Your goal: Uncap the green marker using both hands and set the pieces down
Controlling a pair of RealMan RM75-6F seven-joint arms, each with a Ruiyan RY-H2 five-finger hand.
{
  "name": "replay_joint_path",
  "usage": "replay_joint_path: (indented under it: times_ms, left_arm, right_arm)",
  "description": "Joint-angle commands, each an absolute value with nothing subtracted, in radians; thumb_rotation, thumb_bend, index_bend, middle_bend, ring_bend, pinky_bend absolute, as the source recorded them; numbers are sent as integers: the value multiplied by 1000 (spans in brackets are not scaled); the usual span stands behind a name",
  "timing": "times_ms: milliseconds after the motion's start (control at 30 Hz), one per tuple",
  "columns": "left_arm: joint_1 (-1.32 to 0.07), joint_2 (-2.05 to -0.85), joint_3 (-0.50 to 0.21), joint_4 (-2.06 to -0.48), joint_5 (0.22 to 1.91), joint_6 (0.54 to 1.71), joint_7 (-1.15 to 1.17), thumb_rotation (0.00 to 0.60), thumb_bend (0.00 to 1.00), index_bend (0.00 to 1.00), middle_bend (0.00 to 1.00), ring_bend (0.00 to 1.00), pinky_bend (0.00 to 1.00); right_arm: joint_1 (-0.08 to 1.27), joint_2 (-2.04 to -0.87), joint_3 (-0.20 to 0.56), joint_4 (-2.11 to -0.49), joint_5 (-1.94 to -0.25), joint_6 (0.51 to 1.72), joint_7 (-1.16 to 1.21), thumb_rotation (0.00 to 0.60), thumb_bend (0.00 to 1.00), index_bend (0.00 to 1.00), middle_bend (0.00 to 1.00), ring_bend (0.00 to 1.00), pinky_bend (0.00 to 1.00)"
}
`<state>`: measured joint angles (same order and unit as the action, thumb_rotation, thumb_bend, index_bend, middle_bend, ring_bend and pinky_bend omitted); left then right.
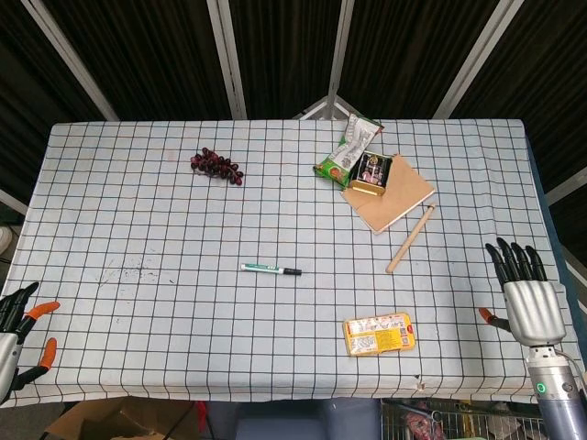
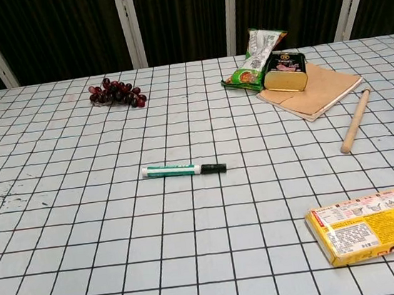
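From the head view, the green marker (image 1: 271, 269) lies capped on the checked tablecloth (image 1: 165, 321) near the table's middle, its long axis running left to right, white-and-green barrel to the left and dark cap to the right. The left hand (image 1: 20, 335) sits at the near left corner, fingers spread and holding nothing. The right hand (image 1: 525, 291) hovers at the right edge, fingers extended and apart, also holding nothing. The marker is well apart from both, and about as far from one as the other; the cap end points toward the right hand, so I judge that hand suits the cap and the left the barrel

From the chest view, neither hand shows. The marker (image 2: 184, 169) lies flat, left to right, cap rightward, well clear of the yellow packet (image 2: 370, 225) and wooden stick (image 2: 355, 121)
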<state>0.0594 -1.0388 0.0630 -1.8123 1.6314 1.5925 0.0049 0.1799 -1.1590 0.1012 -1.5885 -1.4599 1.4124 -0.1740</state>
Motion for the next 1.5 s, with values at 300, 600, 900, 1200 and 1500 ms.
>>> replay_joint_path:
  times_ms: [300,600,900,1200,1500]
  left_arm:
    - [53,-1054,52,-1806,1630,1592,10,600,644,260,0,0,0]
    - [2,-1013,5,-1813,1570,1535,-48,600,506,245,0,0,0]
    - [-90,-974,-67,-1842,1465,1416,-61,600,415,242,0,0,0]
    - [-307,-1006,-193,-1877,1225,1154,83,600,400,223,0,0,0]
    - [-545,-1165,-282,-1824,964,995,291,600,380,287,0,0,0]
  right_arm:
    - [205,-1180,114,-1585,-1443,1383,-189,600,76,29,0,0,22]
    - [228,-1165,130,-1651,-1442,1373,-215,600,76,29,0,0,22]
    - [240,-1153,142,-1665,-1391,1342,-228,600,76,29,0,0,22]
    - [252,-1116,177,-1693,-1321,1316,-211,600,77,29,0,0,22]
    - [287,-1109,200,-1706,-1264,1274,-239,600,76,29,0,0,21]
